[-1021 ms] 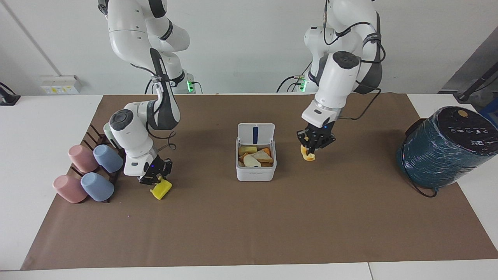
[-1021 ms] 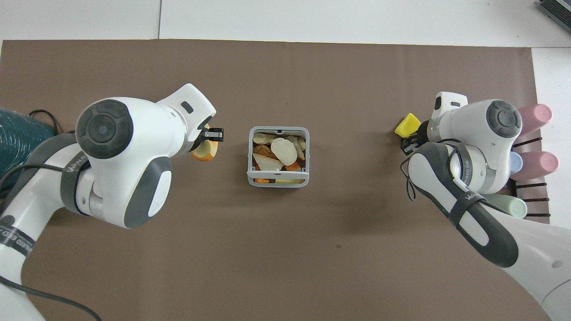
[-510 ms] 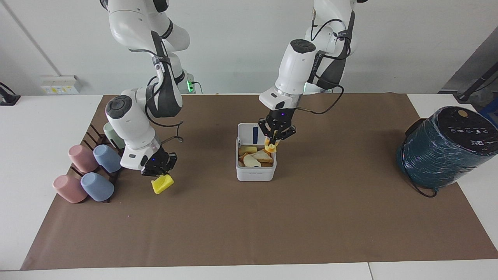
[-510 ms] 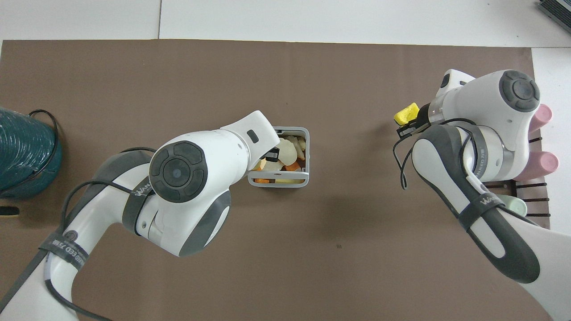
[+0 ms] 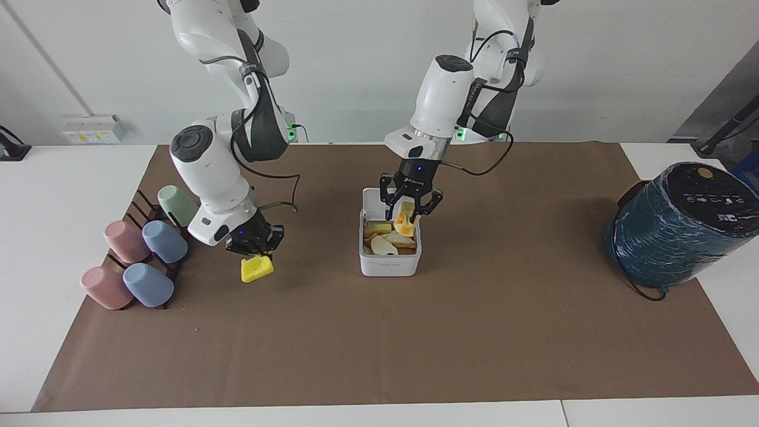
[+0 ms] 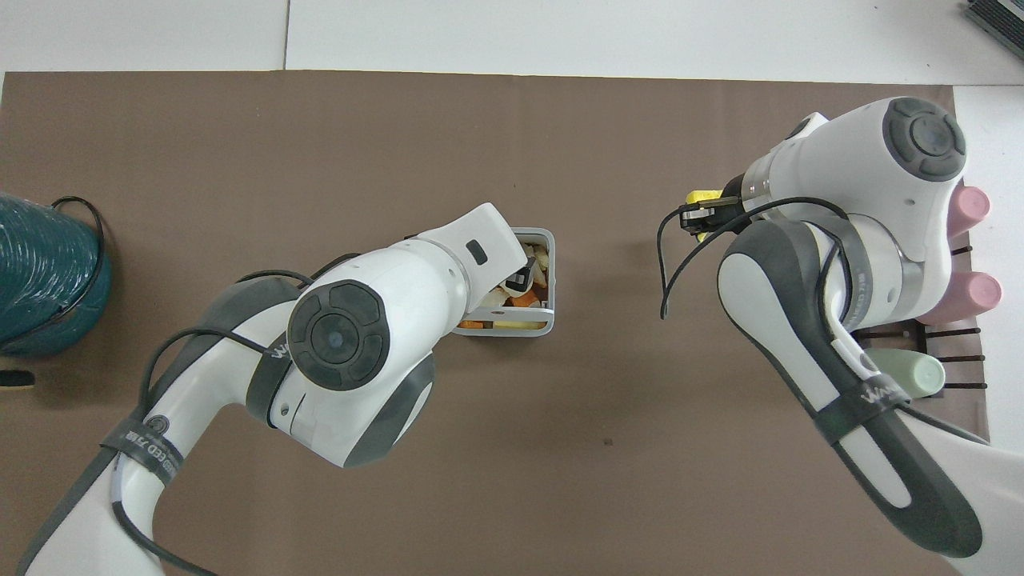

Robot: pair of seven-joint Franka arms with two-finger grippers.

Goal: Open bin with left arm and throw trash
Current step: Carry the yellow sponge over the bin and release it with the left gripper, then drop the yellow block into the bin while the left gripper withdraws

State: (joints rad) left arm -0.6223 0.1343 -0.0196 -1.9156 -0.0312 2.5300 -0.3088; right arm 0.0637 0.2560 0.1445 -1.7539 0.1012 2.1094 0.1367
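The white bin stands open in the middle of the brown mat, its lid upright on the robots' side. It holds several food pieces, among them a cream-white lump. My left gripper is well above the bin's opening. The pale yellow block with an orange spot sits at its tips, above the pile. My right gripper is shut on the bright yellow chunk and holds it above the mat beside the cup rack. In the overhead view the left arm covers most of the bin; the chunk shows at the right gripper.
Pink, blue and green cups lie on a dark rack at the right arm's end. A big teal wrapped cylinder stands at the left arm's end. Brown mat covers the table.
My left gripper carried the pale block from beside the bin to over its opening. My right gripper lifted the yellow chunk off the mat and moved it toward the bin.
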